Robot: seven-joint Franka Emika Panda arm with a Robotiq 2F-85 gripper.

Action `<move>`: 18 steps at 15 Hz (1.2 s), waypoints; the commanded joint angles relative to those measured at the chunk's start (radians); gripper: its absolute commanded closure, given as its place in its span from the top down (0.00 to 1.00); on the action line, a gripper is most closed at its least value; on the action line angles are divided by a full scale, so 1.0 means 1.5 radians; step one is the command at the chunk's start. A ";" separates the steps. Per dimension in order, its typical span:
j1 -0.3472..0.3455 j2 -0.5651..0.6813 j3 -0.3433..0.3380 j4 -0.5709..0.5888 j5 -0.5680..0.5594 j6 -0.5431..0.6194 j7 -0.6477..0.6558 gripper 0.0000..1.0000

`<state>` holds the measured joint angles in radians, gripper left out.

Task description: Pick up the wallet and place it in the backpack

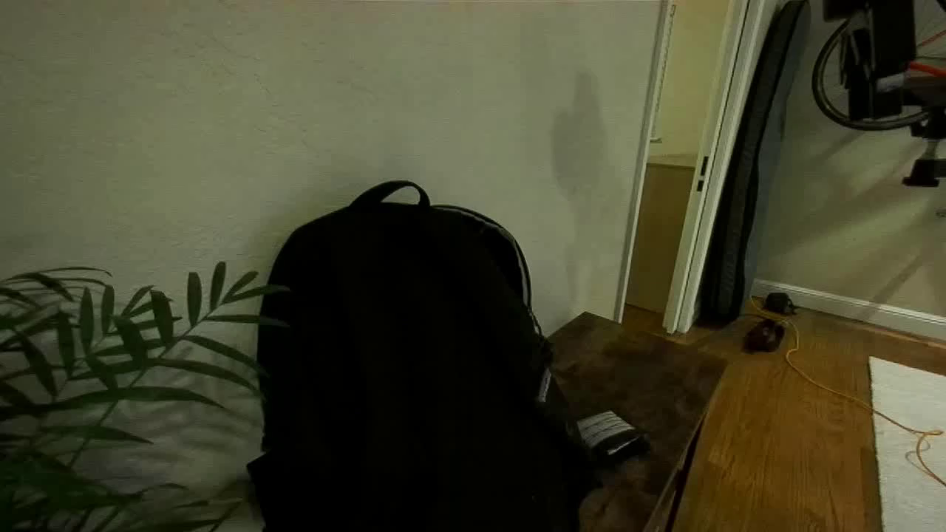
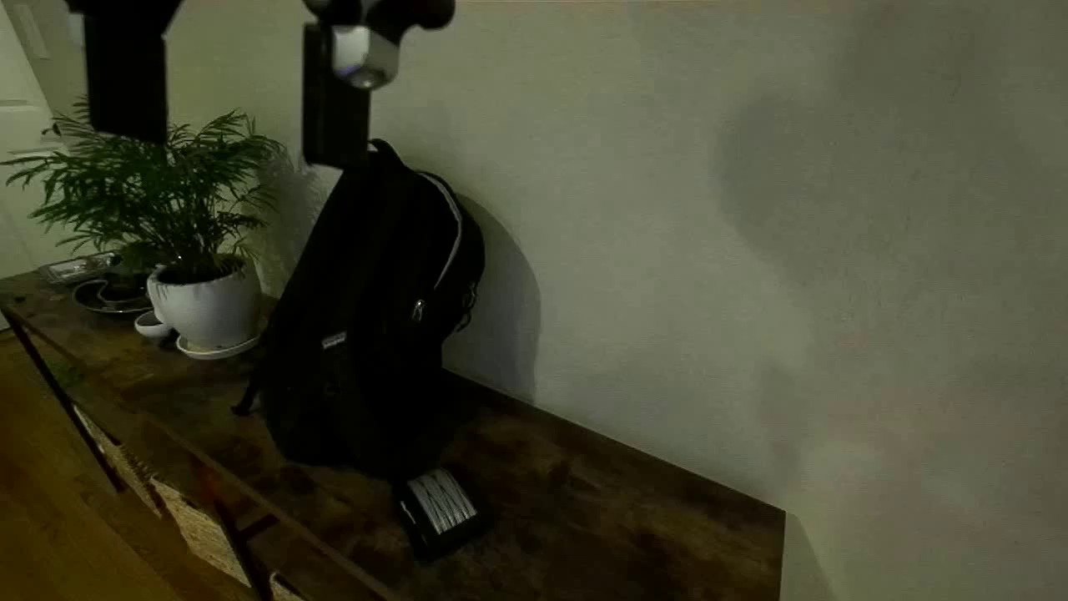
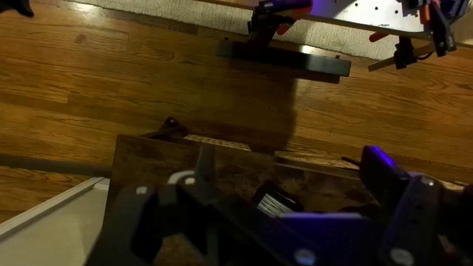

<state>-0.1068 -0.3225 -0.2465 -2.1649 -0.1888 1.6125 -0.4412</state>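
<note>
While the wallet (image 2: 444, 503) lies on the brown tabletop (image 2: 601, 492) just beside the black backpack (image 2: 367, 334), the empty gripper (image 2: 234, 152) hangs high above, spread wide. Reaching seems the step in hand; next it should descend to the wallet and pinch.

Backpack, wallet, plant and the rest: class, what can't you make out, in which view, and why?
Backpack: base cut off by the bottom edge in an exterior view; inside hidden by its sides and deep shade in both exterior views.
Wallet: partly hidden by the gripper in the wrist view.
Plant: cut off by the left and bottom edges in an exterior view.
Dark items on the floor: too small and dim to name in an exterior view.
</note>
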 commanded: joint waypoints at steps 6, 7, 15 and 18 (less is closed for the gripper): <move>-0.005 0.001 0.004 0.001 0.001 -0.001 -0.001 1.00; -0.005 0.001 0.004 0.001 0.001 -0.001 -0.001 1.00; -0.006 0.021 0.008 -0.007 0.018 0.013 0.034 1.00; -0.006 0.036 0.014 -0.020 0.030 0.039 0.066 1.00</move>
<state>-0.1068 -0.2815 -0.2395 -2.1699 -0.1683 1.6253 -0.3994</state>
